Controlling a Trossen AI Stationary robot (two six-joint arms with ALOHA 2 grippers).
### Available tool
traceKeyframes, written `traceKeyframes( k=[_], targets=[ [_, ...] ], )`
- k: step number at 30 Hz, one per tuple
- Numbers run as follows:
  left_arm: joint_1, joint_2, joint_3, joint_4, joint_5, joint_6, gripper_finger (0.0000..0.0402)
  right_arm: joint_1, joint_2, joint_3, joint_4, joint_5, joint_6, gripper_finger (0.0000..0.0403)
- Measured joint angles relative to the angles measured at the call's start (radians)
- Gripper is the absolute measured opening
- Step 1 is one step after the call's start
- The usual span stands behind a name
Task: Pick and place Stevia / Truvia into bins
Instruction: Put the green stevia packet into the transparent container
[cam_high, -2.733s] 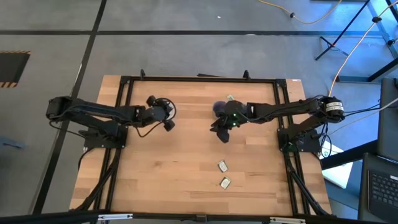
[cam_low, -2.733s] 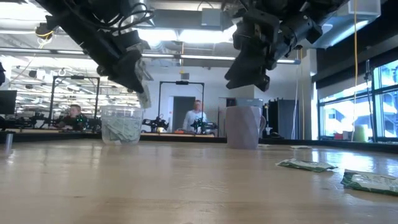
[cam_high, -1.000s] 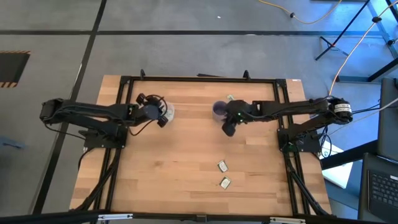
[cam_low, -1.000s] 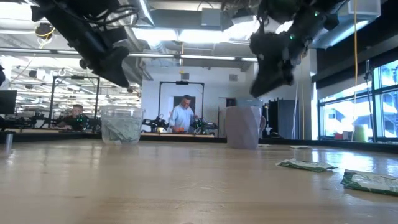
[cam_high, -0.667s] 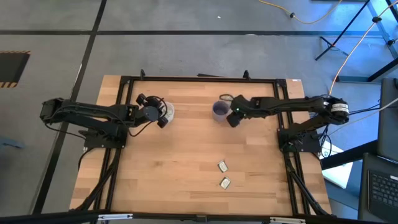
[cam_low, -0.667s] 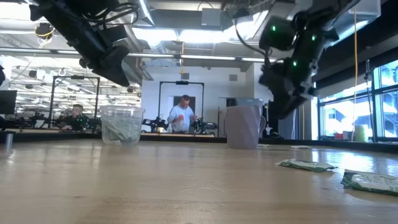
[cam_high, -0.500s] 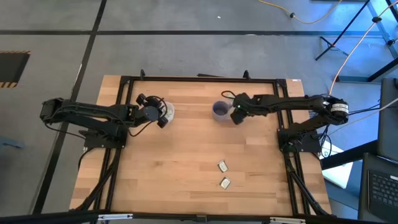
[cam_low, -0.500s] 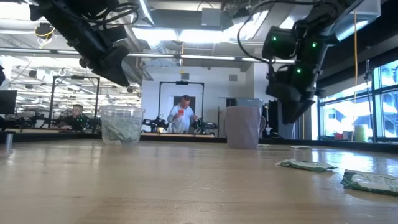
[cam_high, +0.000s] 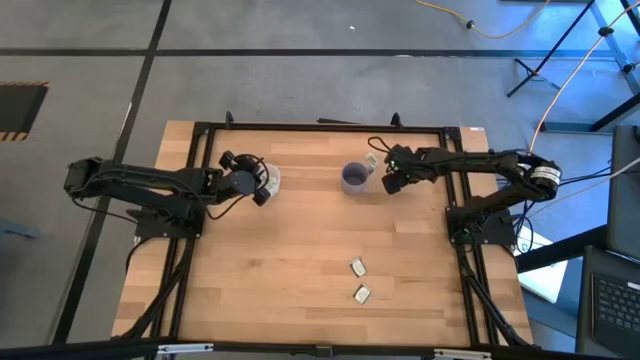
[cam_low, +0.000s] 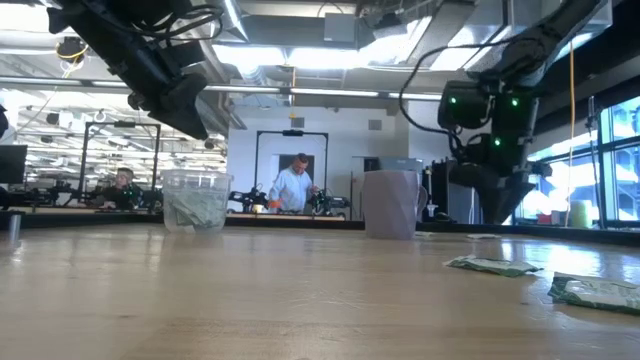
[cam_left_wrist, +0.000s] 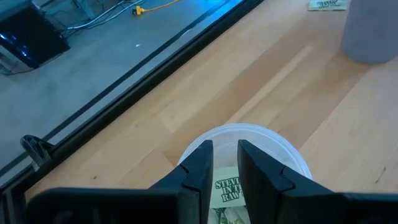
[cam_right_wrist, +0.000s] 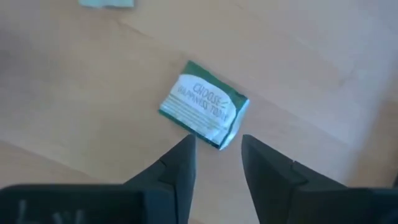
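Observation:
A green-and-white Stevia packet (cam_right_wrist: 204, 104) lies flat on the wood just ahead of my right gripper (cam_right_wrist: 217, 158), which is open, empty and pointing down. In the high view this gripper (cam_high: 392, 182) hovers right of the purple-grey mug (cam_high: 353, 177), near a packet (cam_high: 371, 158) by the far edge. My left gripper (cam_left_wrist: 224, 165) is open and empty above the clear cup (cam_left_wrist: 245, 155), which holds packets (cam_left_wrist: 227, 190). Two more packets (cam_high: 357, 267) (cam_high: 362, 294) lie flat toward the near edge.
In the low view the clear cup (cam_low: 195, 200) and the mug (cam_low: 391, 203) stand apart on the table. Another packet (cam_right_wrist: 107, 3) lies beyond the one under my right gripper. Black frame rails (cam_high: 320, 128) run along the table's far edge and sides. People show in the room behind.
My right gripper has swung from the near side of the mug toward the table's right and far edge and has come down, and it now points down at a packet beside the mug.

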Motion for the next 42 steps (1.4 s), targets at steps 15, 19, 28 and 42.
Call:
traceKeyframes(
  k=[15, 19, 28, 42],
  targets=[
    [0.000, 0.000, 0.000, 0.000, 0.000, 0.000, 0.0067, -0.062, -0.001, -0.137, 0.230, -0.010, -0.023, 0.0122],
    [0.000, 0.000, 0.000, 0.000, 0.001, 0.000, 0.0067, -0.074, -0.004, -0.153, 0.242, -0.050, -0.007, 0.0096],
    [0.000, 0.000, 0.000, 0.000, 0.002, -0.001, 0.0063, -0.075, -0.005, -0.181, 0.250, -0.051, 0.010, 0.0037],
    [0.000, 0.000, 0.000, 0.004, 0.000, 0.000, 0.0062, -0.040, -0.044, -0.113, 0.133, -0.045, -0.048, 0.0003]
  ],
)
